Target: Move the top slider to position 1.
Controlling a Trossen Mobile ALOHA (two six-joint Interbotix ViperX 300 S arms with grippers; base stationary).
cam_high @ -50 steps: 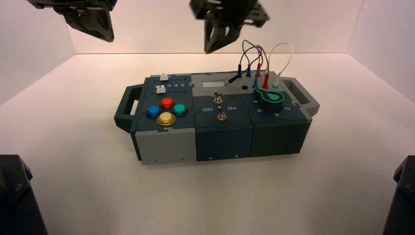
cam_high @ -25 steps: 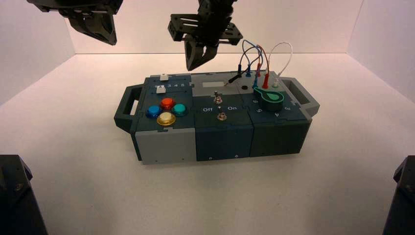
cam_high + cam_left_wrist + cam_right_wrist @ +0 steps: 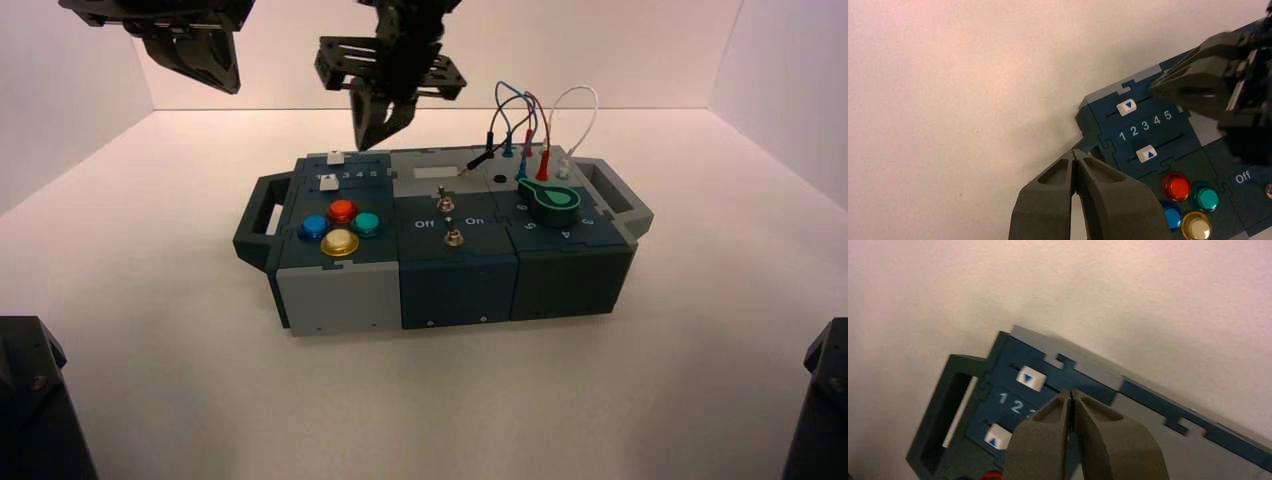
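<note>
Top slider: the top slider (image 3: 1127, 106) is a small white squarish knob with a blue triangle on it, sitting in a plain dark slot at the far left corner of the box (image 3: 440, 270), near the handle-side end of the slot, about over the 1–2 digits.
Number row: the digits 1 2 3 4 5 (image 3: 1145, 126) run between the two slots.
Lower slider: a matching white lower knob (image 3: 1146, 154) sits past the digits, near 2.
Right tool: the right tool (image 3: 378, 128) hangs above the far edge of the box, just right of the top slider, apart from it, its tips pressed together.
Left tool: the left tool (image 3: 205, 62) hangs high at far left, off the box, pinched closed.
Buttons: red, teal, blue and yellow buttons (image 3: 340, 226) cluster nearer the front.
Bench: the pale bench (image 3: 200, 380) carries the box.
</note>
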